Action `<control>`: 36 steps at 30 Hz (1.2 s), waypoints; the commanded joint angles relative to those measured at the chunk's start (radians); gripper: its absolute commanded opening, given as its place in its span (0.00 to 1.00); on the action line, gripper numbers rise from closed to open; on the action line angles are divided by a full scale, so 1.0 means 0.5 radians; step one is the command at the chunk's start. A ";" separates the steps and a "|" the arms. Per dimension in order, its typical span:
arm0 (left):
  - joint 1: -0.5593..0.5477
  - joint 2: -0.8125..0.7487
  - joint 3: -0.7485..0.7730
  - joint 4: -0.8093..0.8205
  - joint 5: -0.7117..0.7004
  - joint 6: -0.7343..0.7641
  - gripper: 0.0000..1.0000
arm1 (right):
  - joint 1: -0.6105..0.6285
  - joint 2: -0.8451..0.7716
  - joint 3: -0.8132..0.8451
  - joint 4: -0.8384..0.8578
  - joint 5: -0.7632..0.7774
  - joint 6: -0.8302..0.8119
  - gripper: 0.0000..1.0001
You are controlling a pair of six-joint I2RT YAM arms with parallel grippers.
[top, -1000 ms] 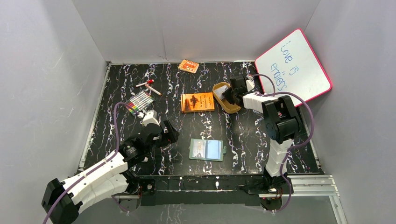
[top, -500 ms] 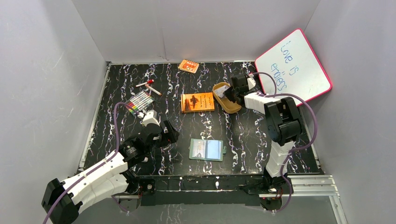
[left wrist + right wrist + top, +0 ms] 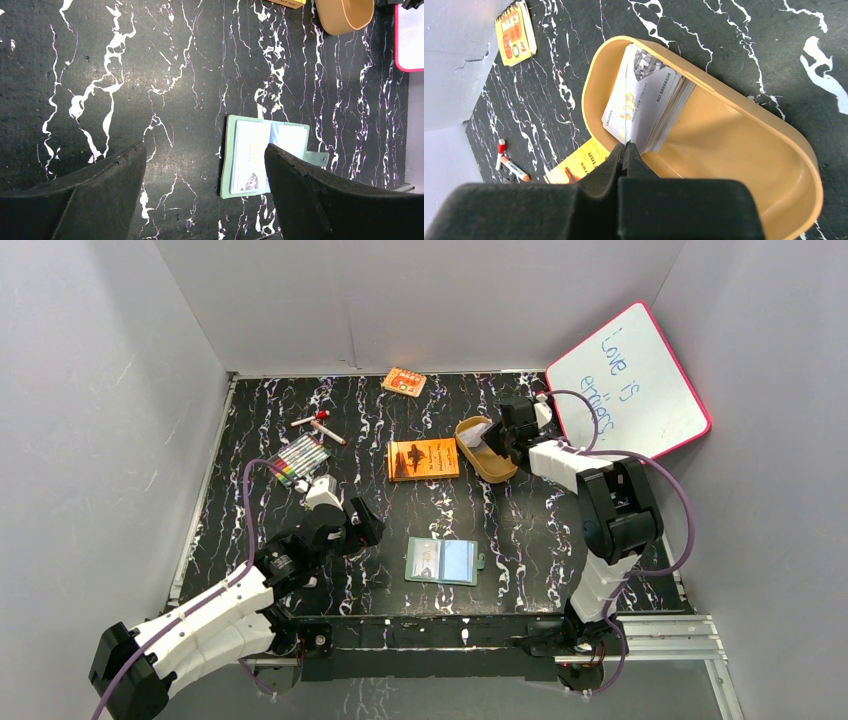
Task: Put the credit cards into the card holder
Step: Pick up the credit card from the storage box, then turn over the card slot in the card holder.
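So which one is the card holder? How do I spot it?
Start at the near edge of the black marbled table. The card holder lies open and flat between the left arm and the right arm. It is the only grey-green thing, with a snap tab, unlike the orange book behind it.

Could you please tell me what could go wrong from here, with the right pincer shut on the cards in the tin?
1. The right pincer grips only the near edge of the cards, so the grip may slip on lifting.
2. The cards lean packed together in the tin, so several may rise at once or the tin may drag along.
3. The holder lies open well away, a long carry.
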 commanded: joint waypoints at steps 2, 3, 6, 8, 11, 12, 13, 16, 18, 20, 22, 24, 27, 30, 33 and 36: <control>0.003 -0.032 0.037 -0.013 -0.032 -0.003 0.84 | -0.007 -0.194 0.037 -0.071 0.059 -0.105 0.00; 0.004 -0.036 0.047 -0.023 -0.039 0.002 0.84 | -0.008 -0.235 0.054 -0.092 0.062 -0.134 0.00; 0.001 -0.062 0.076 -0.062 -0.073 0.017 0.84 | -0.008 -0.430 0.062 -0.153 0.056 -0.228 0.00; 0.003 -0.090 0.096 -0.092 -0.102 0.030 0.84 | -0.005 -0.588 0.037 -0.155 -0.031 -0.326 0.00; 0.001 -0.135 0.123 -0.127 -0.137 0.047 0.84 | -0.001 -0.846 0.021 -0.266 -0.226 -0.521 0.00; 0.003 -0.150 0.131 -0.135 -0.143 0.055 0.84 | -0.001 -0.934 0.015 -0.276 -0.321 -0.605 0.00; 0.002 -0.164 0.138 -0.142 -0.146 0.064 0.84 | 0.002 -1.007 0.026 -0.343 -0.452 -0.690 0.00; 0.002 -0.204 0.143 -0.152 -0.137 0.096 0.84 | 0.006 -1.215 0.099 -0.597 -0.800 -0.963 0.00; 0.003 -0.214 0.130 -0.130 -0.096 0.120 0.84 | 0.007 -1.327 0.109 -0.755 -1.056 -1.141 0.00; 0.004 -0.212 0.102 -0.076 -0.005 0.148 0.84 | 0.011 -1.394 0.141 -1.015 -1.237 -1.320 0.00; 0.002 -0.201 0.061 0.000 0.118 0.158 0.84 | 0.023 -1.460 0.100 -1.196 -1.385 -1.408 0.00; 0.003 -0.181 0.002 0.126 0.268 0.149 0.84 | 0.046 -1.538 -0.024 -1.302 -1.455 -1.411 0.00; 0.003 -0.112 -0.096 0.388 0.504 0.106 0.84 | 0.111 -1.657 -0.334 -1.319 -1.489 -1.336 0.00; 0.004 0.045 -0.143 0.597 0.713 0.049 0.83 | 0.162 -1.770 -0.661 -1.203 -1.475 -1.190 0.00; 0.004 0.240 -0.117 0.653 0.807 0.031 0.81 | 0.164 -1.881 -0.902 -1.065 -1.419 -0.969 0.00; 0.003 0.357 -0.103 0.678 0.812 0.002 0.79 | 0.163 -1.972 -1.099 -0.901 -1.392 -0.722 0.00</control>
